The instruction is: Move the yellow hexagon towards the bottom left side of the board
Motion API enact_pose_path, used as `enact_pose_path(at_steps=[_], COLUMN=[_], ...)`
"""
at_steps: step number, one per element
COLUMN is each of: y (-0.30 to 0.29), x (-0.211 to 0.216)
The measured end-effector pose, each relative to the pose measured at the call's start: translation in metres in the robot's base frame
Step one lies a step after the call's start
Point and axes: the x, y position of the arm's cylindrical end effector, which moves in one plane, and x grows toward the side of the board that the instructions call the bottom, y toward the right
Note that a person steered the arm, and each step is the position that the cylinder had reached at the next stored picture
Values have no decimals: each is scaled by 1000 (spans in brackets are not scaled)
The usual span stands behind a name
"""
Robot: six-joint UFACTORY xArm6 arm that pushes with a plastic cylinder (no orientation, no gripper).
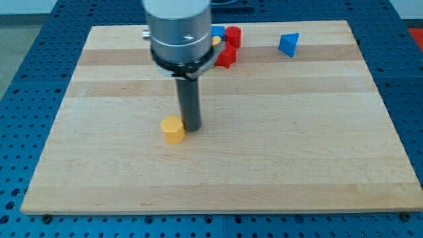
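Camera view: yellow hexagon (173,129) sits left of board centre, on wooden board (297,152). Tip (192,127) touches hexagon's right side, placed to shove it toward view's left and bottom. No gripper fitted, so nothing opens or closes. Rod vertical, arm body above it hides part of cluster at view's top: red blocks (229,46), blue block (217,31), yellow sliver. Blue triangular block (289,44) apart, top right.

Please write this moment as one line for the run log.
my tip: touching yellow hexagon, on its right | hexagon: board centre-left | target: bottom left, not reached
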Motion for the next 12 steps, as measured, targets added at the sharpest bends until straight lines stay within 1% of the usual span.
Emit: enact_pose_path(at_steps=[3, 4, 6, 7, 8, 9, 11, 12], y=[-98, -130, -170, -165, -135, -88, -121, -128], x=[1, 17, 40, 21, -28, -21, 47, 69])
